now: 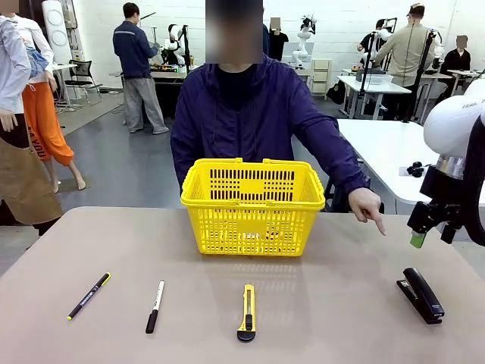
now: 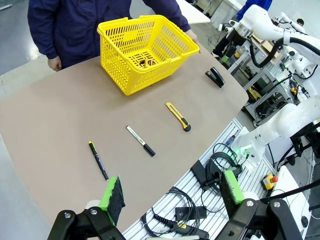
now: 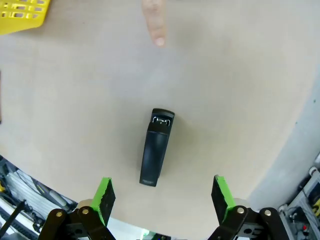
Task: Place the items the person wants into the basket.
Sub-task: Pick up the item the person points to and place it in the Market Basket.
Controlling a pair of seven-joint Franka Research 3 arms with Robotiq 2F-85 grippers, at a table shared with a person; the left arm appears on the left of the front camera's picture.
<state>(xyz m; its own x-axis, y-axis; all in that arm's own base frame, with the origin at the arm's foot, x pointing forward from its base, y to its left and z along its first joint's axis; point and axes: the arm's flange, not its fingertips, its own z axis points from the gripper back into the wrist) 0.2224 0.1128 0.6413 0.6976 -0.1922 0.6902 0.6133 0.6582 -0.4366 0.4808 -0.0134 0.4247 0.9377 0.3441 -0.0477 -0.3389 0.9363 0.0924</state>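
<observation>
The yellow basket (image 1: 251, 203) stands mid-table in front of the person (image 1: 250, 114), whose hand (image 1: 370, 206) points down toward the black stapler (image 1: 420, 294) at the right. My right gripper (image 1: 432, 235) hangs open above and just behind the stapler. In the right wrist view the stapler (image 3: 156, 147) lies on the table straight below the open gripper (image 3: 162, 195), with the person's fingertip (image 3: 156, 27) beyond it. The black pen (image 1: 89, 296) with its yellow end lies at the front left. My left gripper (image 2: 172, 192) is open and high over the near table edge. A small dark thing (image 2: 144, 62) lies inside the basket (image 2: 120, 75).
A white marker (image 1: 154, 305) and a yellow-and-black utility knife (image 1: 247, 312) lie in the front row between the pen and the stapler. Cables and a rail (image 2: 210, 170) run along the table's near edge. Other people and tables stand far behind.
</observation>
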